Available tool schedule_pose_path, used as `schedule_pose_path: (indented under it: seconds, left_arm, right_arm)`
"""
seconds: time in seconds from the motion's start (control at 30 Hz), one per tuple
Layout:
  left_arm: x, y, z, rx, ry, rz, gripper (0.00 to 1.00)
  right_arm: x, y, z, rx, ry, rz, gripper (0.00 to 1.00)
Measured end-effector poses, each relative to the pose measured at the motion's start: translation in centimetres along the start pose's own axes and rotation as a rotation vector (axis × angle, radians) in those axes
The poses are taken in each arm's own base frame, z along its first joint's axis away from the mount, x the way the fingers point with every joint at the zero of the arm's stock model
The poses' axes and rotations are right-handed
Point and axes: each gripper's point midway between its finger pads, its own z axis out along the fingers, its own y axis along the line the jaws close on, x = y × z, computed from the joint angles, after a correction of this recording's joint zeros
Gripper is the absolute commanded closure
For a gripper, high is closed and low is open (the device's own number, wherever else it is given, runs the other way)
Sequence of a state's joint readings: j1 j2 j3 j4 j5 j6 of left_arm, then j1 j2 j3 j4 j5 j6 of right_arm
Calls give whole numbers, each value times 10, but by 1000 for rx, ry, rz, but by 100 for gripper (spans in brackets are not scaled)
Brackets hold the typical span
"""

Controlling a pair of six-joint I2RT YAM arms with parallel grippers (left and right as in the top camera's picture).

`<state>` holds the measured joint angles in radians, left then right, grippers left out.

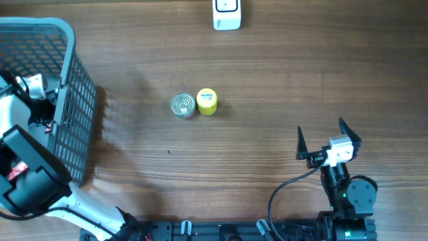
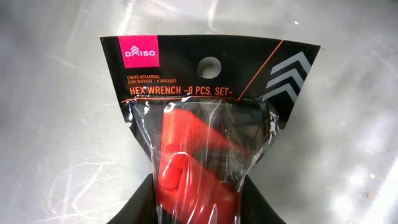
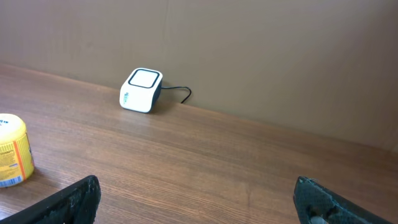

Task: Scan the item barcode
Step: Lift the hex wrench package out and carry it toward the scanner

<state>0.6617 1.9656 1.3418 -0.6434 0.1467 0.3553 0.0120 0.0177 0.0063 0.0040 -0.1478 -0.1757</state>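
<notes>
The item is a hex wrench pack [image 2: 208, 93]: a black header card with a pink Daiso label over a clear bag that holds a red holder. My left gripper [image 2: 199, 202] is shut on the pack's lower end, with a black finger pressed against each side of the bag. No barcode shows on the side I see. In the overhead view the left arm reaches into the grey basket [image 1: 63, 73], and the pack is hidden there. The white scanner [image 1: 227, 13] [image 3: 142, 90] stands at the table's far edge. My right gripper [image 1: 321, 128] [image 3: 196, 190] is open and holds nothing, well above the table at the front right.
A silver tin can [image 1: 182, 105] and a small yellow tub [image 1: 206, 102] [image 3: 11, 151] stand side by side mid-table. The scanner's black cable [image 3: 180, 93] trails to its right along the wall.
</notes>
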Motion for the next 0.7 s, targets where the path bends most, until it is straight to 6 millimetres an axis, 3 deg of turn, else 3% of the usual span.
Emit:
schedule_pose_path:
  seconds: [0.37,0.7]
  left_arm:
    - [1,-9,-15,16,18,7,70]
    - [-32,-11,-87,-37,-167,38,71]
  right_arm:
    - [0,0,0,0,0,0,0]
    - [0,0,0,0,0,0,0]
